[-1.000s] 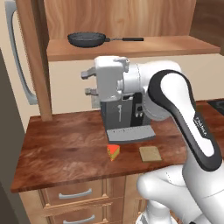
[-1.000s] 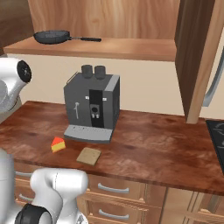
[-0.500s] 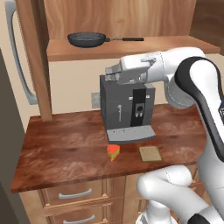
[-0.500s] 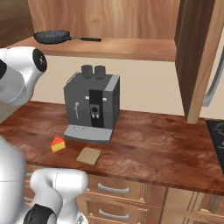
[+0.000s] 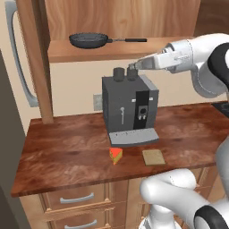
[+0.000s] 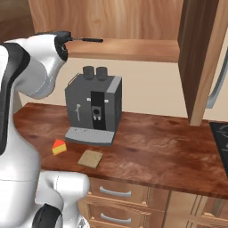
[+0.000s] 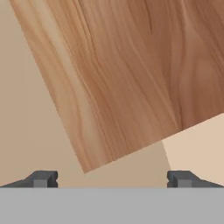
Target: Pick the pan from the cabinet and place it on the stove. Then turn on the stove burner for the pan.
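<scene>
The dark pan [image 5: 89, 40] lies on the shelf of the brown cabinet [image 5: 112, 52], its thin black handle [image 5: 129, 40] pointing right. From the other side my arm covers the pan's bowl and just the handle [image 6: 87, 40] shows. My gripper [image 5: 134, 67] hangs below the shelf's front edge, under the handle and above the coffee machine, touching nothing. Seen from the hand, the gripper [image 7: 112, 179] is open, its fingertips [image 7: 43, 178] wide apart, facing a wood panel and beige wall. The black stove [image 6: 221, 139] shows at the counter's right end.
A grey coffee machine [image 5: 129, 109] stands on the wooden counter [image 5: 67, 152], with a cheese wedge [image 5: 116, 155] and a tan slice [image 5: 153, 156] in front of it. Open cabinet doors [image 5: 38, 58] [image 6: 200, 58] flank the shelf. Drawers [image 5: 76, 197] sit below.
The hand has risen from in front of the coffee machine and swung right, up to just under the shelf. The jaws have stayed open and the pan has not moved.
</scene>
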Controlling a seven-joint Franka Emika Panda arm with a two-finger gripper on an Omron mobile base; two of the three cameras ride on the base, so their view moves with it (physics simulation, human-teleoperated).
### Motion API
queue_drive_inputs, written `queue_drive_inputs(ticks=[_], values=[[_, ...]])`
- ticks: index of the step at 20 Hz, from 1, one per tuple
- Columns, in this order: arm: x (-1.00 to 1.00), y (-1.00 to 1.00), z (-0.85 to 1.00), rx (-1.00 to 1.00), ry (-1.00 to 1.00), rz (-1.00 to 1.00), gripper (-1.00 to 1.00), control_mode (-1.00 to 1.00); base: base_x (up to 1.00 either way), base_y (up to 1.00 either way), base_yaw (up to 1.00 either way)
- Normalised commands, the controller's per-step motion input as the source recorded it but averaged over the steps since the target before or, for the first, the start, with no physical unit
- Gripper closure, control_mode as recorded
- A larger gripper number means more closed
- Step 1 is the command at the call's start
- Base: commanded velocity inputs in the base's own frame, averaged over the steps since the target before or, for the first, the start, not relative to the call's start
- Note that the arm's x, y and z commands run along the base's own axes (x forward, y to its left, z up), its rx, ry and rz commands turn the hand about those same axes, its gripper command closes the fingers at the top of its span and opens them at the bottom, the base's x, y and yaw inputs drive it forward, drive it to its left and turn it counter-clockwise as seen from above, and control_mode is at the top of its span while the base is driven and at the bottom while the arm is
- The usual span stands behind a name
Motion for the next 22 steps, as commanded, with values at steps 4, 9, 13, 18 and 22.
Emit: queue_drive_inputs(ticks=[4,9,13,18,22], values=[[0.05,-0.44,0.09,-0.07,-0.23,0.01,-1.00,-1.00,0.00,0.00,0.00],[0.22,-0.43,0.00,-0.04,-0.22,0.00,-1.00,-1.00,0.00,0.00,0.00],[0.33,-0.47,0.00,-0.02,-0.19,0.00,-1.00,-1.00,0.00,0.00,0.00],[0.37,-0.40,0.00,0.00,-0.11,0.00,-1.00,-1.00,0.00,0.00,0.00],[0.40,-0.38,0.00,-0.01,-0.09,0.00,-1.00,-1.00,0.00,0.00,0.00]])
